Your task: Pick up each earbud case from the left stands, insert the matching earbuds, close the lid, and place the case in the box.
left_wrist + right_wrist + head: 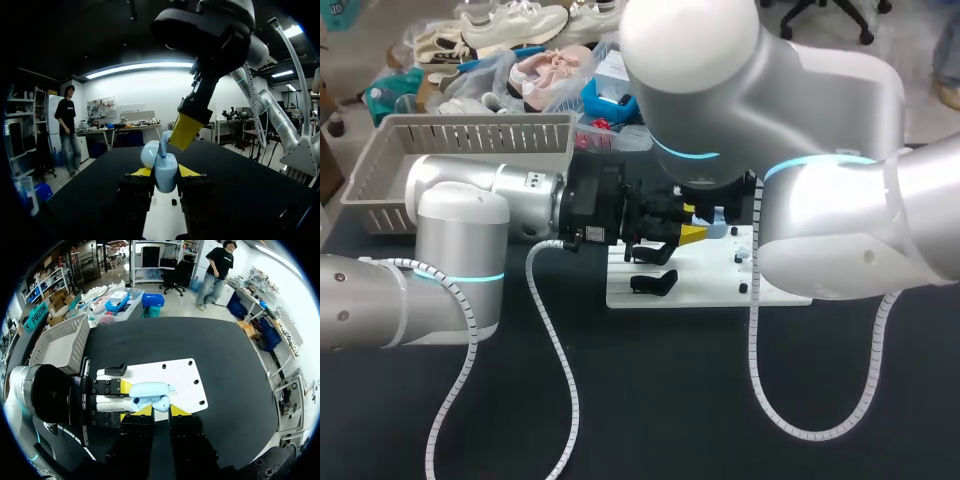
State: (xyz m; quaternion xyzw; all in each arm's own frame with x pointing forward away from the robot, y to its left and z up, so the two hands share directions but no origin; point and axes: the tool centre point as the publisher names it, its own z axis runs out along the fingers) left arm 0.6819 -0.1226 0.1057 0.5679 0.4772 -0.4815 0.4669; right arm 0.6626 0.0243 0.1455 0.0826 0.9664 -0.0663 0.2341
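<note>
- The left gripper (pixel 165 171) is seen clenched on a light blue earbud case (pixel 165 179), which is grasped from two sides by the yellow tips.
- The case is held with its lid (pixel 149 153) open, above the white board (pixel 720 285) and clear of it.
- The right gripper (pixel 160 411) is positioned directly over the open case. Its fingers are drawn close together and appear closed on a light blue earbud (pixel 164 142).
- The earbud is pointed down into the case, and its lower end is met by the case's opening.
- The white board is laid near the middle of the bench (pixel 670 400), and a black stand (pixel 655 283) is found near the board's front left corner.
- A grey basket (pixel 460 135) is set at the far left corner of the bench, well apart from the case.
</note>
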